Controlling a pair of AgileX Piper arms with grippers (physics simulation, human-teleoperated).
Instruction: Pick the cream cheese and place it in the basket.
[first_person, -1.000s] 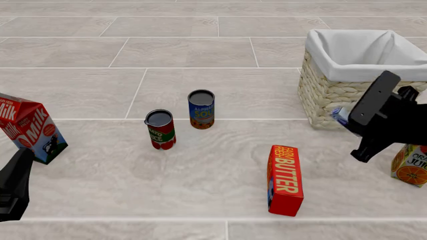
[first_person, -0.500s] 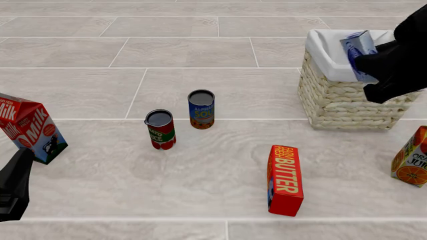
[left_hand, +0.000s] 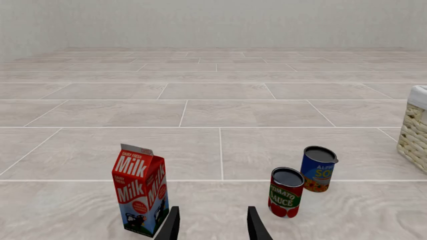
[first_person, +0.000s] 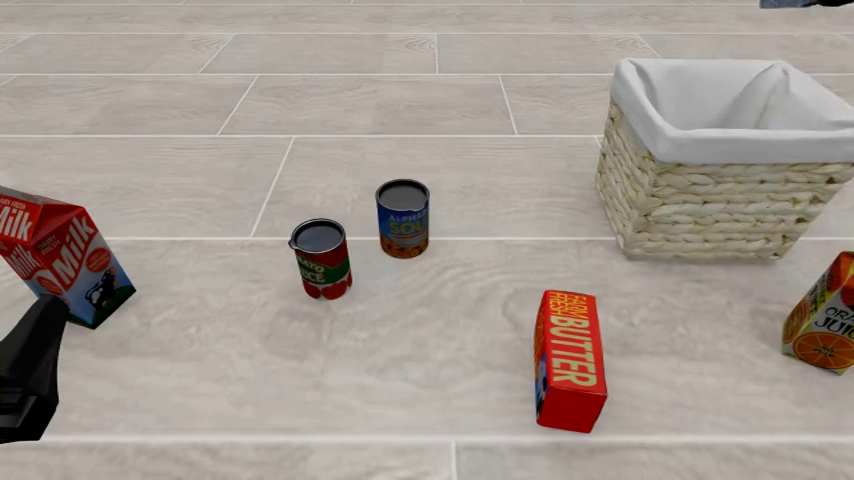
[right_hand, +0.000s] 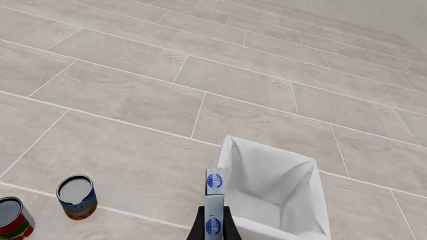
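Right wrist view showed the right hand (right_hand: 213, 227) clenched on the cream cheese (right_hand: 214, 202), held edge-on with its long axis running out along the fingers, high above the near rim of the basket (right_hand: 270, 192), whose open lining lay just ahead and below.

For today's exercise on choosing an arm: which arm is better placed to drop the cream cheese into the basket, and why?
The right arm. Its pincer is shut on the cream cheese, high over the basket. The left pincer is open with nothing in it, low beside the milk carton, with the basket far across the table.
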